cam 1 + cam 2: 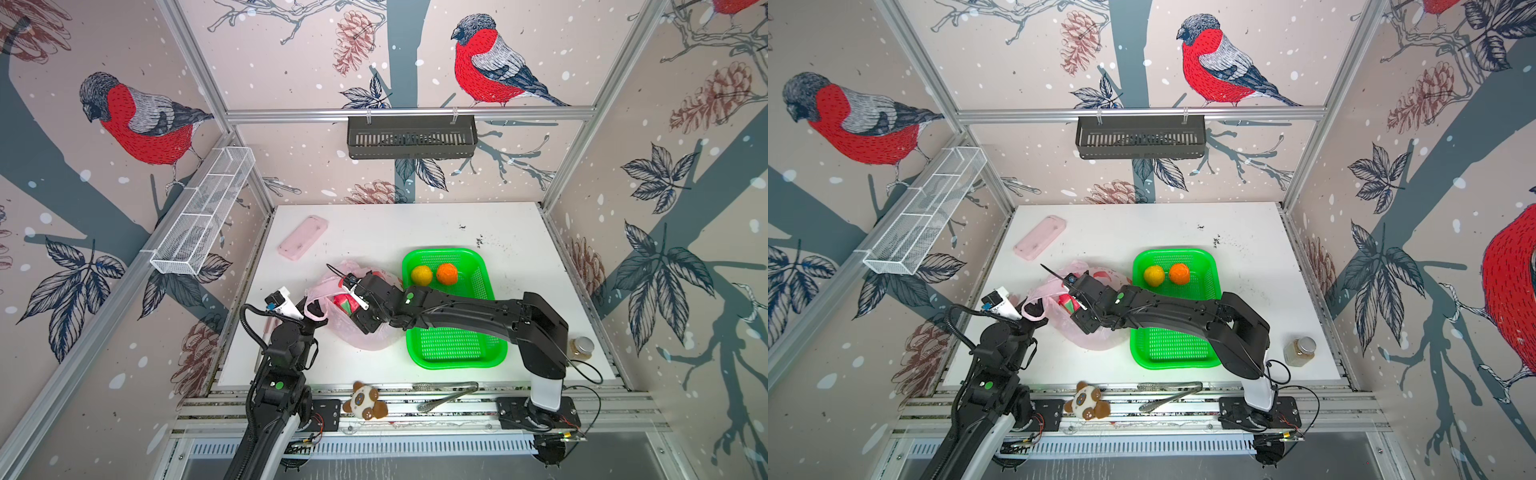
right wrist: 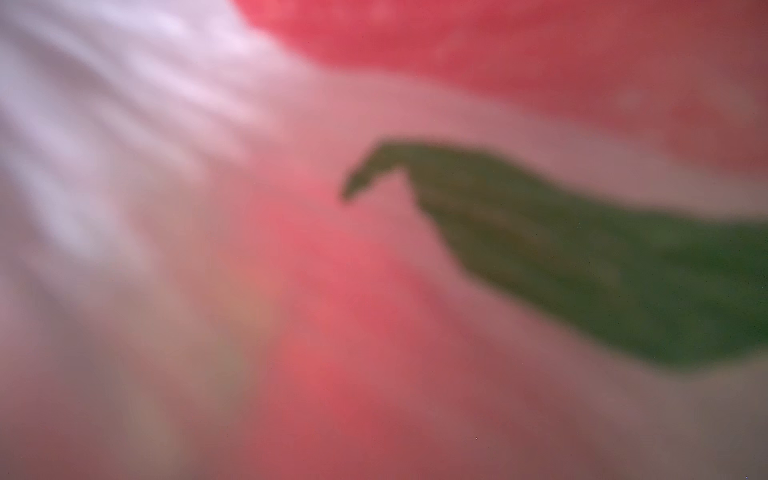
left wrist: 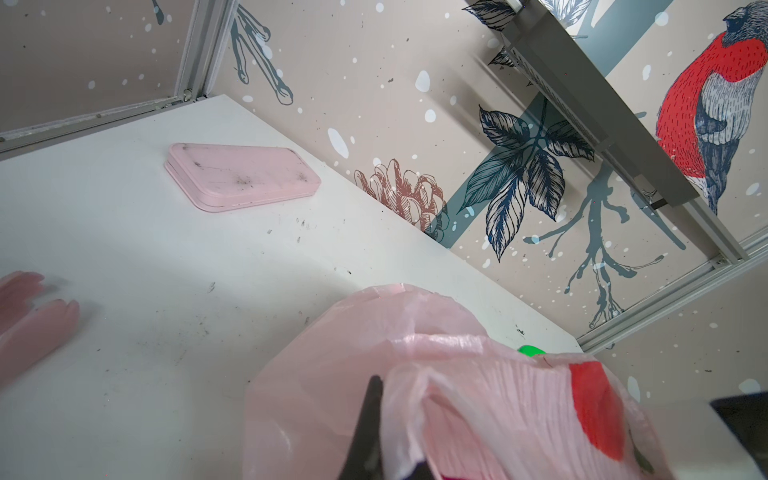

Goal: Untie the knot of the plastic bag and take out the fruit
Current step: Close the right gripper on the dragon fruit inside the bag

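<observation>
Top view: dragon fruit (image 1: pixel 347 303) in bag (image 1: pixel 362 340)

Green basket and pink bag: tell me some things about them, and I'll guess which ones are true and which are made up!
1. The yellow ball and the orange ball lie in the green basket. True.
2. The plush toy sits in the basket too. False: it lies on the metal rail in front of the table.
3. The left gripper pinches a handle of the plastic bag. True.
4. The bag is empty. False: a red dragon fruit shows in its open mouth.
5. The pink case lies on top of the bag. False: it lies apart on the table, nearer the back wall.
</observation>
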You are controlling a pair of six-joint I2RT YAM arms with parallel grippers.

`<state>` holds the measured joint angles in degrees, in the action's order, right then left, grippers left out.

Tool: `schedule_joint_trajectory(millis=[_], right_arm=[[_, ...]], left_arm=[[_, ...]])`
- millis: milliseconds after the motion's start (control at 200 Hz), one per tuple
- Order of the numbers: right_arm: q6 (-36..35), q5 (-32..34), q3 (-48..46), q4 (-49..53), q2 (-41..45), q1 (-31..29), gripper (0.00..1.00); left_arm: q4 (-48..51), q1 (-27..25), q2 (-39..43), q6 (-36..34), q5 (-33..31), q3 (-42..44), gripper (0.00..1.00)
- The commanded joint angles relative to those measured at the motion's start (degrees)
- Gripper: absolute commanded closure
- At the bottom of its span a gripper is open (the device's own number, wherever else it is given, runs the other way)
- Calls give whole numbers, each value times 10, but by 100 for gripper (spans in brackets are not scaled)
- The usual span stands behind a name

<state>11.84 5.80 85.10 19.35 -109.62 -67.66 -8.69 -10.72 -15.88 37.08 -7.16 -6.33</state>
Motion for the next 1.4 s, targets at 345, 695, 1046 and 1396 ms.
schedule_joint_trajectory(millis=[345,695,1046,1396], right_arm=[[6,14,-11,-12,23,-7,68],[8,18,-34,-2,36,-12,68],[-4,23,-42,9,49,-27,68],[-12,22,-31,2,37,-31,68]], left_arm=[[-53,0,-20,-13,-24,-3,100],[-59,0,-25,-21,-33,-9,100],[-71,0,-36,-21,-32,-7,100],[-95,0,-48,9,11,-7,100]])
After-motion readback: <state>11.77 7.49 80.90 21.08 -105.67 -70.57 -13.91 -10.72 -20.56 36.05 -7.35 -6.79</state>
